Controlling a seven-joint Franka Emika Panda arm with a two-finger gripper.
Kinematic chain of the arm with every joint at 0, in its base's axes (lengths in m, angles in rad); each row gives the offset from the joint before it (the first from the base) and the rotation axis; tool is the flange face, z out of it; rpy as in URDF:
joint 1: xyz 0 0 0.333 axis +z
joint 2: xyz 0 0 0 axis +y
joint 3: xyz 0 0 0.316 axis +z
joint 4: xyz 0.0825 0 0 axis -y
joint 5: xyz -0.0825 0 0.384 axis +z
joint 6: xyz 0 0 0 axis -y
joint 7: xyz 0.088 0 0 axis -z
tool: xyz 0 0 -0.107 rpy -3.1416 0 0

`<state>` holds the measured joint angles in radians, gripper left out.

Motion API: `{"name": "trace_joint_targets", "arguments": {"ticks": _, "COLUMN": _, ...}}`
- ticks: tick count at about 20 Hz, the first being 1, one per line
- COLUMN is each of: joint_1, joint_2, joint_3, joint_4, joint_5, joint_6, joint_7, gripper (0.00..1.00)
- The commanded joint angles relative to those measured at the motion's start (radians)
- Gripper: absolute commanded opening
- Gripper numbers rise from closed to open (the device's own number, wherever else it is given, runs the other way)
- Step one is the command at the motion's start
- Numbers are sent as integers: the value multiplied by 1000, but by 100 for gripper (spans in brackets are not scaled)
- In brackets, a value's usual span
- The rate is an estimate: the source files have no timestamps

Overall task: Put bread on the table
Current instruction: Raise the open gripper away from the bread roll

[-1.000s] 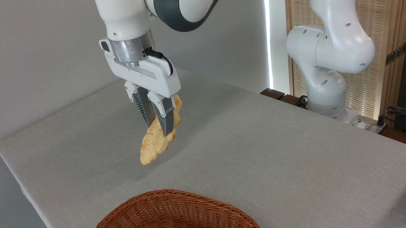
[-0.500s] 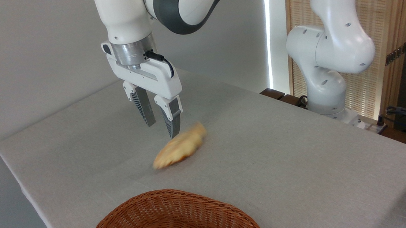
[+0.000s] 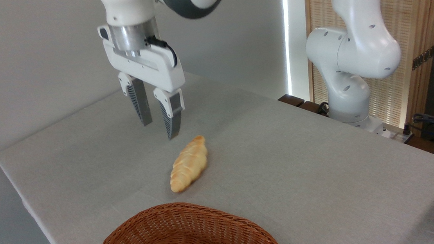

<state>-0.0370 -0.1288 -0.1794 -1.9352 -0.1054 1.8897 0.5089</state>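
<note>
Camera view shows the bread lying on the table just below and right of the empty, parted gripper; likely light and soft, best pinched gently across its middle.

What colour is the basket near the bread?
Reddish-brown woven wicker basket, clearest in the fixed camera.
</note>
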Motion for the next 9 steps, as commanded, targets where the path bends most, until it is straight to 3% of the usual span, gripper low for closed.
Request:
{"name": "trace_joint_targets", "arguments": {"ticks": 1, "joint_1": 14, "joint_2": -5, "joint_3": 40, "joint_4": 19, "joint_5": 32, "joint_6": 9, "joint_7": 13, "gripper": 100}}
{"name": "trace_joint_targets", "arguments": {"ticks": 9, "joint_1": 17, "joint_2": -5, "joint_3": 103, "joint_4": 62, "joint_5": 33, "joint_6": 9, "joint_7": 14, "gripper": 100}}
